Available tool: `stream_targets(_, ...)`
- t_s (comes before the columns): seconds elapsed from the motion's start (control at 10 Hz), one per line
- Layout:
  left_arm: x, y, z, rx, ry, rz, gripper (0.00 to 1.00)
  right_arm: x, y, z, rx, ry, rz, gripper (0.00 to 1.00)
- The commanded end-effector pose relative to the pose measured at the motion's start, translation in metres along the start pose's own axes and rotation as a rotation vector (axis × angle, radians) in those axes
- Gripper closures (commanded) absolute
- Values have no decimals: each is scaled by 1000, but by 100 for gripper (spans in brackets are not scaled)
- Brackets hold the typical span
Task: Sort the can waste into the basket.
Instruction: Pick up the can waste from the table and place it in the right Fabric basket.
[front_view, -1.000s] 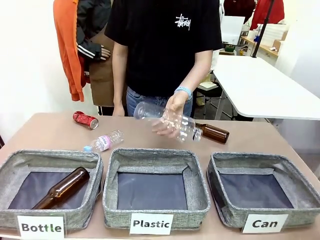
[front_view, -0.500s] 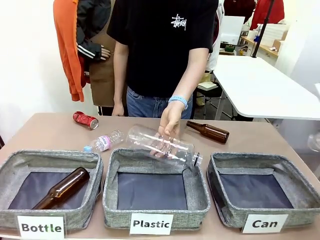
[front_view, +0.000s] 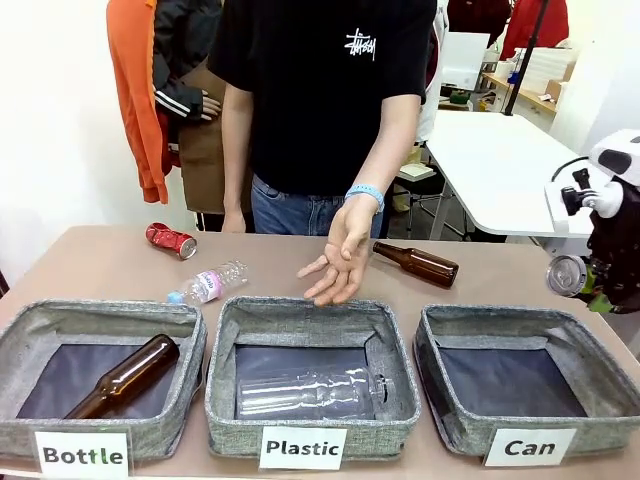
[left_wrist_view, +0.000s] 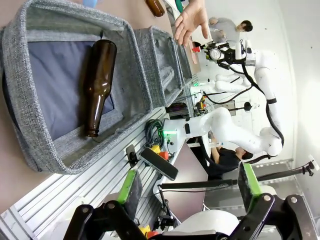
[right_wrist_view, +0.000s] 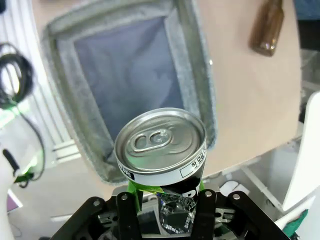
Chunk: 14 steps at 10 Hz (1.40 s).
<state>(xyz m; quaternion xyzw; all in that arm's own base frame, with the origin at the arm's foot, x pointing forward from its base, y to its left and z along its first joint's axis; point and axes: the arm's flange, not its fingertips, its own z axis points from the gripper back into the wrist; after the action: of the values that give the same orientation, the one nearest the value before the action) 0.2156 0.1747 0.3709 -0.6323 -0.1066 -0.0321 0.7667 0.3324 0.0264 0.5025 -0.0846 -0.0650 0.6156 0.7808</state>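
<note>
Over at the right edge of the front view, the black can (front_view: 567, 275) is clamped in the right gripper (front_view: 592, 288), tipped sideways just outside the right rim of the Can basket (front_view: 500, 318), which looks empty. So no can's sorted yet imo: this one needs dropping in, and the crushed red can (front_view: 171, 240) sits upper left on the table (front_view: 100, 270), well apart. Left gripper (left_wrist_view: 190, 185) hangs near the Bottle bin (left_wrist_view: 135, 65), jaws wide apart, holding nothing.

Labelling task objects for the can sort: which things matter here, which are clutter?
Job: black can in right tool; crushed red can; Can basket.
Clutter: loose brown bottle; second brown bottle in Bottle basket; small plastic bottle; large plastic bottle in Plastic basket.
</note>
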Motion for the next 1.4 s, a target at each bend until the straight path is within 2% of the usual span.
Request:
stream_targets(0.0,-2,-4,1,-11,-2,8,0,10,-4,-2,-23,18,-23,56)
stream_targets(0.1,-2,-4,1,-11,-2,8,0,12,-3,-5,-18,10,-16,43)
stream_targets(0.2,-2,-4,1,-11,-2,8,0,15,-3,-8,-16,12,-10,1)
stream_targets(0.6,-2,-4,1,-11,-2,8,0,10,-2,-5,-12,7,-13,0)
stream_targets(0.9,-2,-4,1,-11,-2,8,0,2,0,-3,41,-70,-68,0)
stream_targets(1.0,-2,-4,1,-11,-2,8,0,-7,3,5,86,-180,-122,0)
stream_targets(1.1,-2,-4,1,-11,-2,8,0,-21,6,15,208,-387,-247,0)
stream_targets(1.2,-2,-4,1,-11,-2,8,0,-40,3,16,385,-746,-413,0)
stream_targets(1.3,-2,-4,1,-11,-2,8,0,-53,-3,8,522,-1049,-684,0)
